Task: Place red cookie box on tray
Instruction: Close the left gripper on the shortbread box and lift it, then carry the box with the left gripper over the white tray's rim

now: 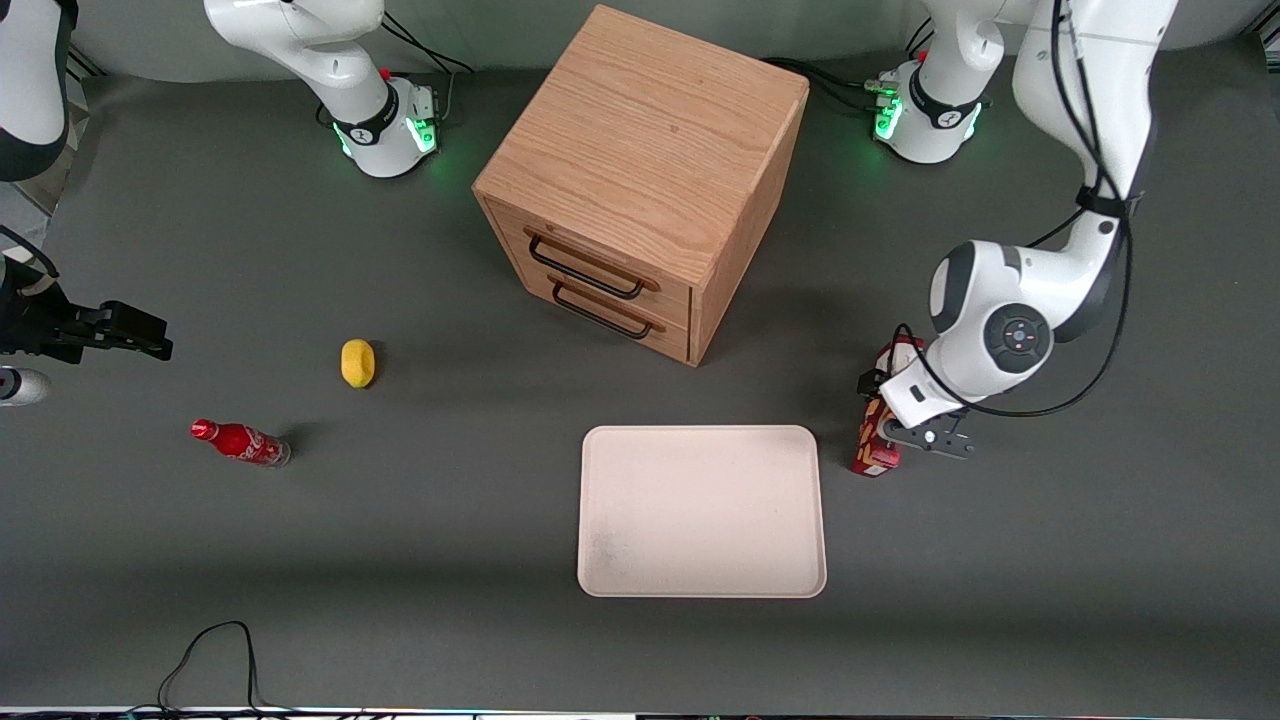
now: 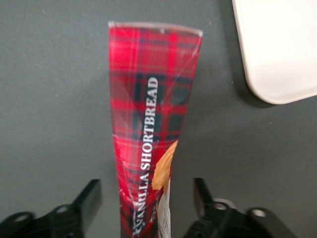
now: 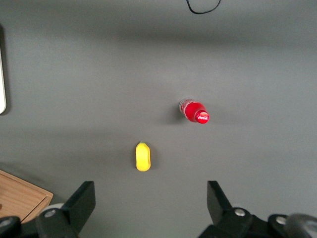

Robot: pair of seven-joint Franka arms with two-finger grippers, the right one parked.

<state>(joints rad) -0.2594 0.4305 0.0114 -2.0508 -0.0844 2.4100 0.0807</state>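
Beside 1 tray (image 1: 700, 510): 1 red cookie box (image 1: 876, 440), 1 end effector (image 2: 147, 198).

A robotics lab: white arms on green-lit bases (image 1: 925, 115) bolted to a grey matte table (image 1: 450, 560), the left arm's gripper (image 1: 905, 440) over it.

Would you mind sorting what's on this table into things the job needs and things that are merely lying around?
Part of the job:
- red cookie box, on the table beside the tray
- tray, nothing on it
- left arm's claw, open, its fingers either side of the box

Just lying about:
- wooden drawer cabinet
- yellow lemon
- small red soda bottle
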